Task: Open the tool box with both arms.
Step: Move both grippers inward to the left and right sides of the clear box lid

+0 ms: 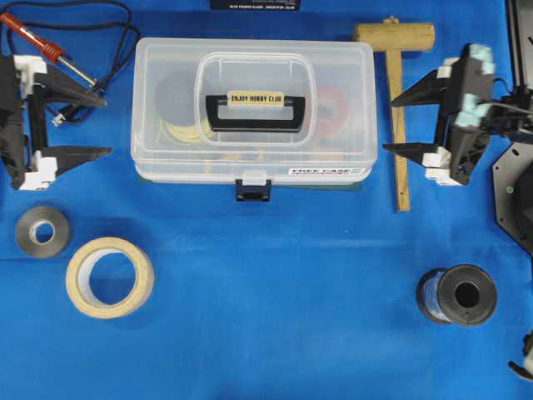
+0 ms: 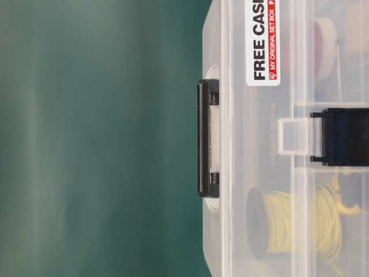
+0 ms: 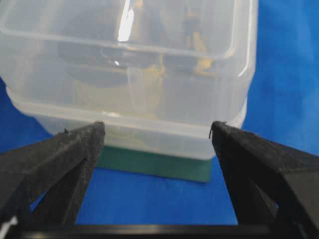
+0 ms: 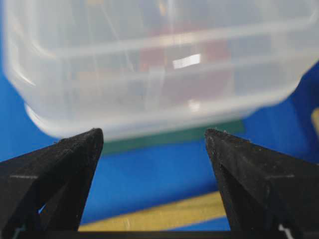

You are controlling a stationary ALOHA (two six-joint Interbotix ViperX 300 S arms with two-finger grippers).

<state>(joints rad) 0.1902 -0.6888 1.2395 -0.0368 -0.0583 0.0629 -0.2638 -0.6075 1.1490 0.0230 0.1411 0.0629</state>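
The tool box (image 1: 333, 75) is a clear plastic case with its lid down, a black handle (image 1: 256, 112) on top and a black latch (image 1: 253, 187) at its front edge. My left gripper (image 1: 107, 127) stands open just left of the box, its fingers apart from the box's end wall (image 3: 129, 64). My right gripper (image 1: 388, 125) stands open just right of the box, over the mallet's handle, and touches nothing. In the wrist views the left gripper (image 3: 158, 128) and right gripper (image 4: 153, 133) each frame an end of the box (image 4: 159, 74). The table-level view shows the handle (image 2: 208, 138) and latch (image 2: 343, 137).
A soldering iron (image 1: 42, 46) with its cable lies at the back left. A wooden mallet (image 1: 398, 100) lies right of the box. A grey tape roll (image 1: 42, 232), a masking tape roll (image 1: 110, 277) and a black spool (image 1: 458, 294) sit nearer. A green mat (image 3: 154, 164) lies under the box.
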